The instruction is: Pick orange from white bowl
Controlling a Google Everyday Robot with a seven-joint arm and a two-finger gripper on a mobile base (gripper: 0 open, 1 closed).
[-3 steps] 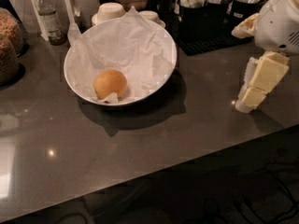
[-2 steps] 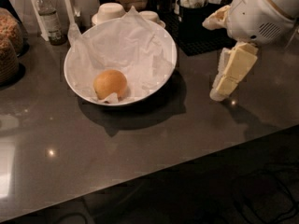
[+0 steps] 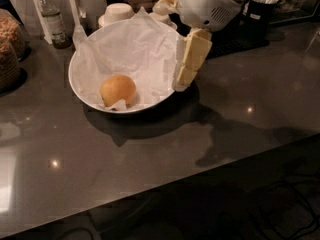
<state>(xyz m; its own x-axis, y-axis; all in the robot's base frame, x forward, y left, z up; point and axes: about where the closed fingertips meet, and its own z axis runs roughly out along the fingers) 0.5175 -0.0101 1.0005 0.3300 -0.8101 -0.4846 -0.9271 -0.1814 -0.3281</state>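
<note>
The orange (image 3: 118,89) lies in the front left part of the white bowl (image 3: 80,91), resting on crumpled white paper (image 3: 135,49) that lines the bowl. The bowl stands on a dark grey counter (image 3: 150,159). My gripper (image 3: 179,84) hangs from the white arm housing (image 3: 207,4) at the top right and points down and to the left. Its tip is over the bowl's right rim, a hand's width to the right of the orange and not touching it.
Behind the bowl stand small upturned white bowls (image 3: 119,11). A bottle (image 3: 50,19) and a cereal jar (image 3: 10,44) are at the back left. A black tray (image 3: 260,19) sits at the back right. The counter's front edge runs diagonally across the lower frame.
The gripper has swung left from the right side of the counter to the bowl's right rim. The orange and the bowl have not moved.
</note>
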